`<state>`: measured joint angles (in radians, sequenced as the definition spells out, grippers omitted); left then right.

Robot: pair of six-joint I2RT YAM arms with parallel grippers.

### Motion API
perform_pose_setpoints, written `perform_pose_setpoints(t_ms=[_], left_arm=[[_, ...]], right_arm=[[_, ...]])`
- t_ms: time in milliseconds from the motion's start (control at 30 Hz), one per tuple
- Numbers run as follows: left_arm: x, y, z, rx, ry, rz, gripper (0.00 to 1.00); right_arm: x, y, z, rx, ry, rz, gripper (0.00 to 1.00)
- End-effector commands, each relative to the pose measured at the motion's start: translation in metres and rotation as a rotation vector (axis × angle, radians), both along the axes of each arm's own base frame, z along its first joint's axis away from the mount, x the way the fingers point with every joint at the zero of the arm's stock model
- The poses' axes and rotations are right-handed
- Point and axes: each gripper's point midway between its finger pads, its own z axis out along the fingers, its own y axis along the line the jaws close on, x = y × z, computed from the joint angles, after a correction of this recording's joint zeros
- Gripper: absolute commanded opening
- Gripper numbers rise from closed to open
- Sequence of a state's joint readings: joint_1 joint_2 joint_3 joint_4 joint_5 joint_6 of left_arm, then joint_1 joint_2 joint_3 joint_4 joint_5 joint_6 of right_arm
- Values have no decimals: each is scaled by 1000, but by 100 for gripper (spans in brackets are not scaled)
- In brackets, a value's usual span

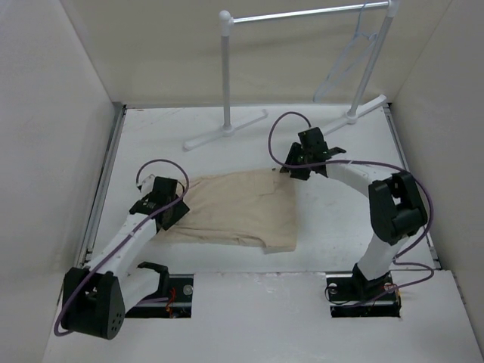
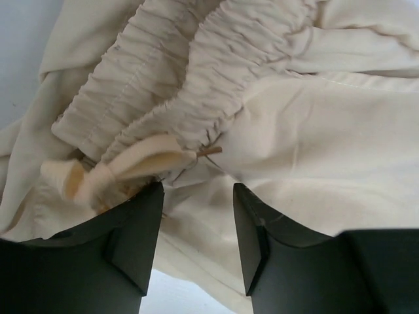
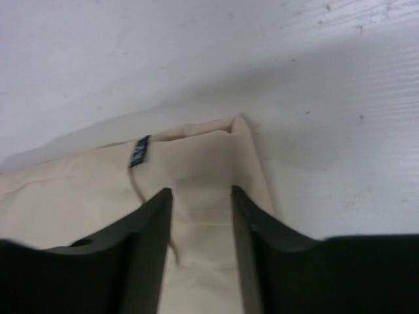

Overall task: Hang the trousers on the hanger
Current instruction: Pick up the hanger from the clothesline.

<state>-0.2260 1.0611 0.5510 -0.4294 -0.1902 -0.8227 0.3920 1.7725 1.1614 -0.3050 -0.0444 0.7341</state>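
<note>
The beige trousers [image 1: 234, 208] lie folded flat in the middle of the table. The left wrist view shows their gathered elastic waistband [image 2: 196, 85] and drawstring. My left gripper [image 1: 175, 203] is at the trousers' left end, jaws open [image 2: 198, 196] with cloth lying between them. My right gripper [image 1: 291, 168] is at the trousers' far right corner, jaws open [image 3: 201, 196] and above the cloth, short of its folded edge [image 3: 209, 157], beside a small dark label [image 3: 138, 152]. The thin pale hanger [image 1: 349, 57] hangs from the rack's bar at the back right.
A white-posted clothes rack [image 1: 226, 72] with a metal bar [image 1: 302, 13] stands at the back, its feet [image 1: 219, 134] on the table. White walls enclose the left, back and right sides. Bare table [image 1: 340, 219] lies to the right of the trousers.
</note>
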Motion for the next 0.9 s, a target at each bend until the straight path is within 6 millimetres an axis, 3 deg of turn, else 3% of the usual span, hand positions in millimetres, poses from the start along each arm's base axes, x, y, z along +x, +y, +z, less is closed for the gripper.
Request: perform_pose_setpoints(t_ms=[0,100,167,233,267,300,367,400,500,600,700,767,867], left_arm=[[2,1,28,-24,-61,25,47],[20,-8,65,-46,-154,4,49],[31,-16,83,-54,-198,-19,49],[41,-25,93,-57,-219,-45,48],[47,-34,97,-60,-230,-68,45],[52,-42,99,-65,-238,-89,42],[61,-55,101,-72,-255,-123,28],[67,-68,103,-82,-265,-154,16],[79,-94,109,-87,-278,-218,9],[88,-116,113,-90,-289,-274,10],[93,-133,114,-113,-307,-308,18],[96,-139,114,-129,-316,-321,23],[101,-145,109,-155,-302,-339,27]], right_arm=[[13,15,93,76,-202,59,53],[-17,21,132,100,-253,144,65],[-34,20,158,120,-300,178,64],[-45,19,185,151,-361,197,52],[-48,19,211,183,-420,205,37],[-45,14,234,205,-473,193,24],[-30,-9,279,222,-578,134,12],[-21,-21,297,217,-618,101,12],[8,-58,333,197,-681,3,14],[39,-100,352,150,-718,-103,33],[69,-127,350,115,-703,-164,52],[92,-133,343,115,-676,-170,60],[120,-126,335,139,-661,-127,63]])
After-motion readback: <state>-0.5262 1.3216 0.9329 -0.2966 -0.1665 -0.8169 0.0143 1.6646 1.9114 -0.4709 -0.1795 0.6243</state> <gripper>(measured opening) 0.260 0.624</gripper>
